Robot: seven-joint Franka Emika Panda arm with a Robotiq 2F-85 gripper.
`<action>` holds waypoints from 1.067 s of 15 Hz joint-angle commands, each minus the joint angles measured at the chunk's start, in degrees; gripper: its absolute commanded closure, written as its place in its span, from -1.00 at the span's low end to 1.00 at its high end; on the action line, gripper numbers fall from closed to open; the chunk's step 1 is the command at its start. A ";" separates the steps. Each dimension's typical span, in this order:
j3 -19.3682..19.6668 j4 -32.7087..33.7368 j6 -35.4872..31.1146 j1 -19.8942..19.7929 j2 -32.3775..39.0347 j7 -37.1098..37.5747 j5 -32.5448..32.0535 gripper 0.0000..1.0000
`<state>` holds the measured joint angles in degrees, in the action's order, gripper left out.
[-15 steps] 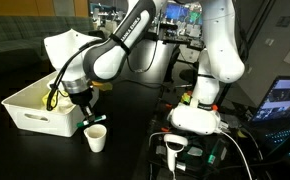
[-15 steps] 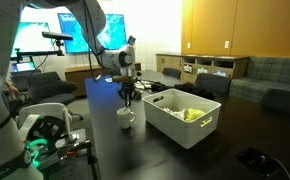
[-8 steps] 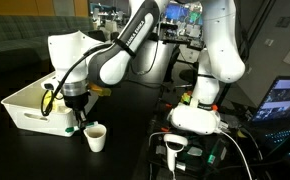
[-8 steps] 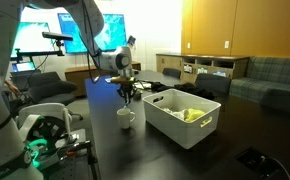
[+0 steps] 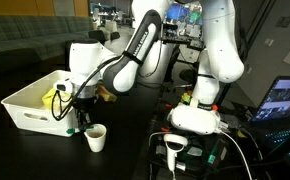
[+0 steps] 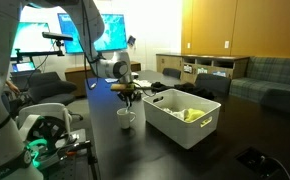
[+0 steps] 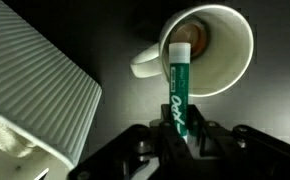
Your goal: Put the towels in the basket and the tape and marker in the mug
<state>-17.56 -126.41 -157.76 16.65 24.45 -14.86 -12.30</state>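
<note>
**Gripper** (image 7: 177,135): enters from the bottom centre of the wrist view. The jaws are narrow and clamped on the lower barrel of the marker, with one dark finger (image 7: 147,142) on each side of it. In both exterior views it (image 5: 80,112) (image 6: 126,94) hangs from the arm just above the mug.

**Marker** (image 7: 177,85): green barrel with white lettering. It runs from the jaws up the middle of the wrist view. Its far end lies over the left part of the mug's mouth; whether it touches the rim cannot be told.

**Mug** (image 7: 230,40): white, upper right of the wrist view, mouth facing the camera, handle (image 7: 143,64) pointing left. A brownish round shape (image 7: 197,36) sits on its bottom, too blurred to name. It stands on the dark table (image 7: 105,40), near the basket, in the lower centre of both exterior views (image 5: 95,137) (image 6: 126,119).

**Basket** (image 7: 35,80): white, with a ribbed wall. It fills the left of the wrist view, apart from the mug. It is in both exterior views (image 5: 25,112) (image 6: 185,130).

**Yellow towel** (image 5: 57,97): lies inside the basket, also seen at (image 6: 193,114).

**Pale cloth** (image 7: 0,138): crumpled inside the basket, lower left of the wrist view.
</note>
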 commanded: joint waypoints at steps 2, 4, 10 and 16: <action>-1.94 -7.59 -10.52 -3.40 -3.07 -3.92 0.60 0.77; -2.39 -9.39 -14.10 -4.32 -3.07 -4.78 0.23 0.77; -1.91 -15.56 -23.21 -5.29 -5.73 -4.70 -2.22 0.75; 0.05 -20.47 -28.60 -5.12 -10.66 -4.66 -5.54 -0.50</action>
<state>-18.40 -143.39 -183.68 11.83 17.90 -19.47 -15.92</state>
